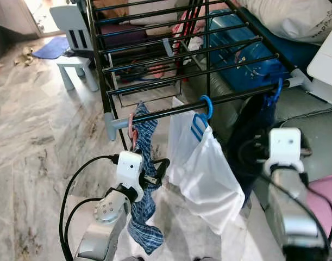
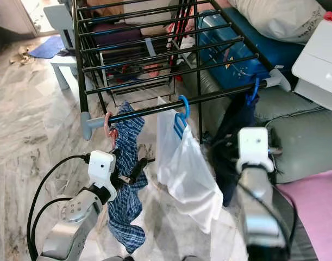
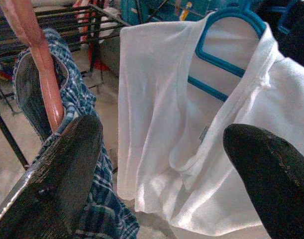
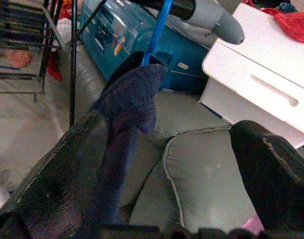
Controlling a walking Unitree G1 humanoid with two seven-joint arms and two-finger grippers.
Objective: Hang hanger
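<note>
Hanging from the front rail of the black metal drying rack (image 1: 176,65), the pink plastic hanger (image 1: 131,129) carries a blue checked garment (image 1: 145,179), its hook over the rail so the cloth drops free. Beside it on that rail hang a white shirt on a blue hanger (image 1: 204,163) and, further along, a dark navy garment (image 4: 127,104). The left tool (image 1: 155,175) sits just below the rail against the checked cloth, fingers spread wide, gripping nothing. The right tool (image 4: 156,199), likewise wide open and empty, faces the navy garment.

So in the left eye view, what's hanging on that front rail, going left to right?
Pink hanger with blue plaid garment → blue hanger with white shirt → blue hanger with dark navy garment.
</note>
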